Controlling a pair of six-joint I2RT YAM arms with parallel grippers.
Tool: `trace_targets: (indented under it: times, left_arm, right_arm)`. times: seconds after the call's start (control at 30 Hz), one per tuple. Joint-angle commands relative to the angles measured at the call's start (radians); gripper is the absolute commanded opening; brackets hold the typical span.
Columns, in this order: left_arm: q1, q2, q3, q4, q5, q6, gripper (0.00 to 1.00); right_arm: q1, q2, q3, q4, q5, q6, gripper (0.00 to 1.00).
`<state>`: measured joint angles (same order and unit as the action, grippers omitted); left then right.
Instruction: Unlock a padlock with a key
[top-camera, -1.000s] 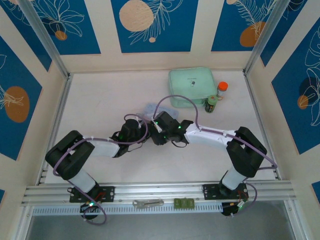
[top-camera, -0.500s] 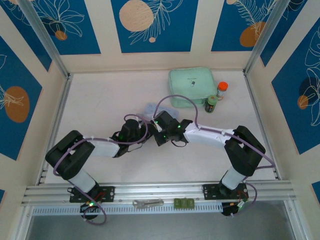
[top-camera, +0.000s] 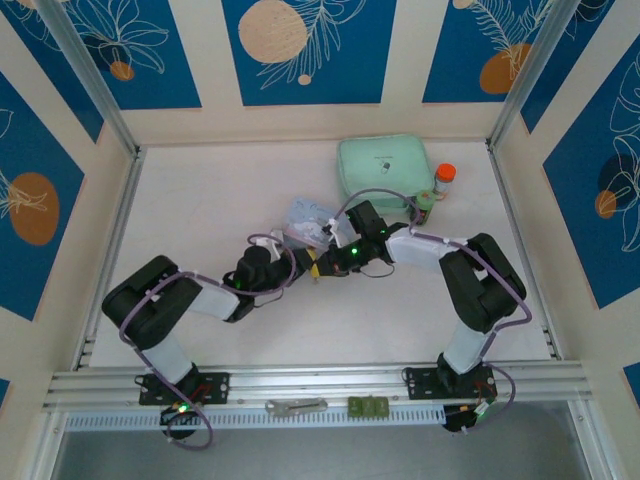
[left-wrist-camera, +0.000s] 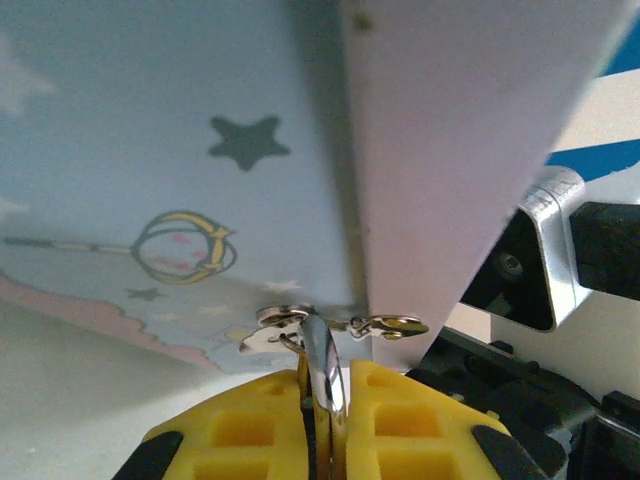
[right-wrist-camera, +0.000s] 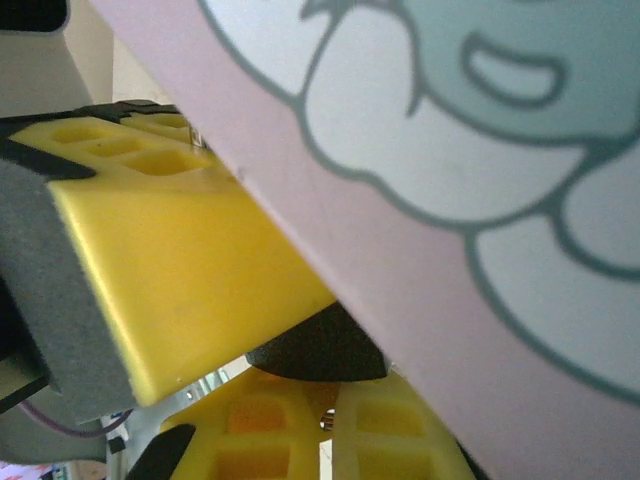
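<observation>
Pinching the padlock, its silvery shackle upright at lower centre, yellow pads (left-wrist-camera: 260, 420) of the left gripper (left-wrist-camera: 322, 400) pressed together on it, long axis running up-frame to the bottom edge of the pale blue tin (left-wrist-camera: 150, 150), fingers (right-wrist-camera: 262, 432) of the right gripper (right-wrist-camera: 325, 425) closed alongside.

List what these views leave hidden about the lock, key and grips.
- Padlock: top view, hidden beneath left gripper and right gripper.
- Padlock: left wrist view, the shut left gripper partly covers it.
- Right wrist view: the right gripper hides all but a bit of the key it holds.
</observation>
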<state>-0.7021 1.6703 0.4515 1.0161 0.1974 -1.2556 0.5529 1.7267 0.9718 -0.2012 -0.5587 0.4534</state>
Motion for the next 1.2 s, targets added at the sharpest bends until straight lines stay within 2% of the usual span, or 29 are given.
trace_targets:
  times: [0.0,0.1,0.13,0.2,0.33,0.5,0.7,0.9,0.93,1.07,1.17]
  left_arm:
    - [-0.021,0.001,0.002,0.144,0.118,0.027,0.00]
    - [-0.020,0.015,0.010,0.128,0.103,0.025,0.00]
    - [-0.020,0.020,0.011,0.120,0.092,0.020,0.00]
    - [-0.019,0.030,0.013,0.106,0.067,0.012,0.00]
    - [-0.017,0.040,0.025,0.042,0.010,0.017,0.00]
    - [-0.017,0.040,0.045,-0.064,-0.057,0.040,0.00]
    - [-0.020,0.047,0.058,-0.123,-0.082,0.053,0.01]
    - [-0.031,0.043,0.049,-0.184,-0.116,0.103,0.12]
    - [-0.030,0.044,0.046,-0.185,-0.116,0.104,0.15]
    - [-0.031,0.034,0.018,-0.146,-0.123,0.082,0.41]
    - [-0.029,-0.016,-0.011,-0.160,-0.150,0.079,0.50]
  right_arm:
    - [-0.027,-0.015,0.010,0.105,-0.092,0.053,0.00]
    - [-0.025,-0.035,0.006,0.087,-0.061,0.044,0.00]
    - [-0.025,-0.043,0.005,0.080,-0.047,0.042,0.03]
    - [-0.024,-0.066,-0.004,0.075,-0.026,0.043,0.18]
    - [-0.024,-0.130,-0.029,0.058,0.023,0.041,0.38]
    - [-0.024,-0.224,-0.055,0.011,0.124,0.032,0.40]
    - [-0.021,-0.303,-0.085,-0.013,0.247,0.039,0.41]
    - [-0.010,-0.320,-0.081,-0.018,0.317,0.044,0.41]
    - [-0.008,-0.320,-0.078,-0.021,0.324,0.044,0.41]
    - [0.014,-0.327,-0.066,-0.038,0.368,0.035,0.41]
    - [0.031,-0.332,-0.059,-0.056,0.398,0.023,0.41]
